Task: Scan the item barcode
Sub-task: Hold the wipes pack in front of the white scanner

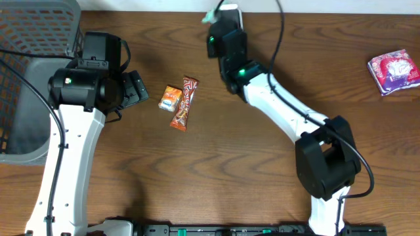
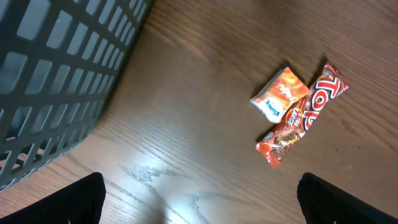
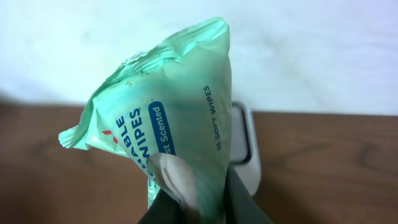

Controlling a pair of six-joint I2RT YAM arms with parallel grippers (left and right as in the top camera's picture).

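Note:
A light green pack of wipes [image 3: 168, 106] stands pinched between the dark fingers of my right gripper [image 3: 202, 202], which is shut on its lower end. Right behind the pack is a white scanner [image 3: 246, 140] at the table's back edge. In the overhead view the right gripper [image 1: 220, 19] holds the wipes pack [image 1: 211, 18] beside the scanner [image 1: 231, 9] at the top centre. No barcode shows on the face of the pack that I see. My left gripper [image 2: 199, 199] hangs open over bare wood with nothing between its fingers [image 2: 62, 202].
An orange snack packet [image 2: 280, 93] and a red candy bar [image 2: 305, 115] lie side by side right of the left gripper [image 1: 134, 88]. A grey mesh basket [image 1: 33, 39] fills the far left. A pink pack [image 1: 394, 71] lies at the right edge.

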